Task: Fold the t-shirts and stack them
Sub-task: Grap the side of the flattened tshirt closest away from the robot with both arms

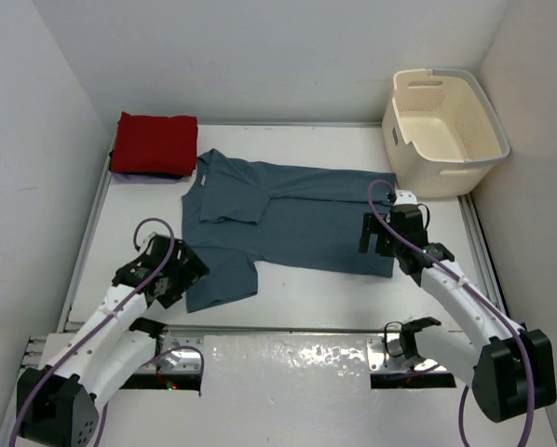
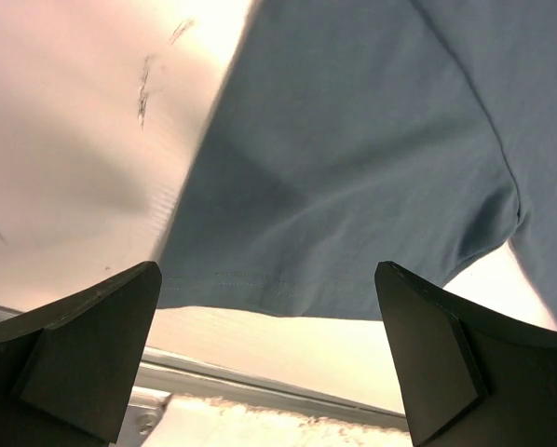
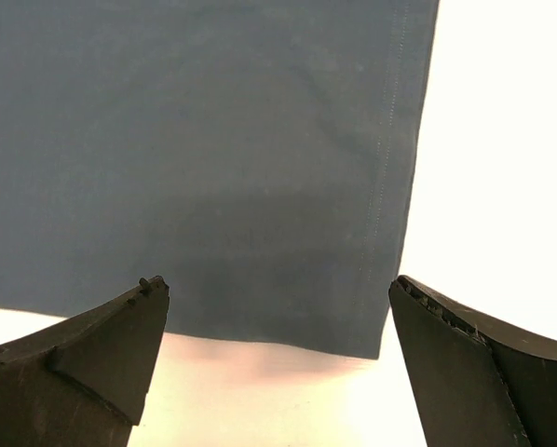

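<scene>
Three t-shirts can be counted. One teal t-shirt [image 1: 297, 219] lies left of the single laundry basket [image 1: 437, 160]. Farther left of the basket is one red t-shirt [image 1: 156, 142], with an edge of one lavender t-shirt [image 1: 134, 178] showing beneath it. There are two arms, a left claw [image 1: 187, 279] and a right claw [image 1: 376, 244], and one table [image 1: 306, 291].

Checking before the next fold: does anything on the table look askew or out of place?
Only the teal shirt: it lies slightly askew, far sleeve folded onto the body, near sleeve sticking out. The red shirt is neatly folded in the far left corner; the basket stands upright.
</scene>
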`<state>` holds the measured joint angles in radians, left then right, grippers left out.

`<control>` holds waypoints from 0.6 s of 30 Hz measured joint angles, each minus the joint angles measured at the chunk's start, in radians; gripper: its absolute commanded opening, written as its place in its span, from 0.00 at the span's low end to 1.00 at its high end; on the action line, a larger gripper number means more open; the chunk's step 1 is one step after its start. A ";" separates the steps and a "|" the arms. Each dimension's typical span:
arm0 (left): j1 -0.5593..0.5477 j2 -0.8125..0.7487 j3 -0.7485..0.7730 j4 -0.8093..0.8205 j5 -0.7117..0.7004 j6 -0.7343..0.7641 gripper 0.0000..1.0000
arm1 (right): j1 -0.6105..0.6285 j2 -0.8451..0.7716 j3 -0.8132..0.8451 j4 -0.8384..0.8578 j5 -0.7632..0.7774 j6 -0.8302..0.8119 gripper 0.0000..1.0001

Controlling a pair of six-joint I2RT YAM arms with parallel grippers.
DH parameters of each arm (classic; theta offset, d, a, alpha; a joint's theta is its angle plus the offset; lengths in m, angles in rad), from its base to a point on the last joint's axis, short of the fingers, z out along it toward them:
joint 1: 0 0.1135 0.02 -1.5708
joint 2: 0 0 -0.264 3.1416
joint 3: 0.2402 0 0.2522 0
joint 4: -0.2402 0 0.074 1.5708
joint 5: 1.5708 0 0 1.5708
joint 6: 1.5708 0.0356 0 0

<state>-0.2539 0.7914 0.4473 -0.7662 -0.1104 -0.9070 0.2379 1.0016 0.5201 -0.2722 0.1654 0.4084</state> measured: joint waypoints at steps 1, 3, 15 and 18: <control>0.000 -0.002 -0.015 0.003 0.005 -0.019 1.00 | 0.000 0.002 0.000 0.000 0.005 0.004 0.99; 0.000 0.011 -0.052 0.005 0.023 -0.048 1.00 | 0.000 0.006 0.000 0.000 0.011 0.011 0.99; 0.000 0.178 -0.075 0.026 0.080 -0.095 0.36 | 0.000 0.051 0.000 -0.002 0.045 0.024 0.99; 0.000 0.181 -0.082 0.048 0.089 -0.104 0.03 | 0.000 0.051 0.000 -0.010 0.066 0.034 0.99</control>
<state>-0.2539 0.9722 0.3649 -0.7177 -0.0212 -1.0111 0.2379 1.0527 0.5198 -0.2825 0.2310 0.4423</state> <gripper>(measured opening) 0.172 0.993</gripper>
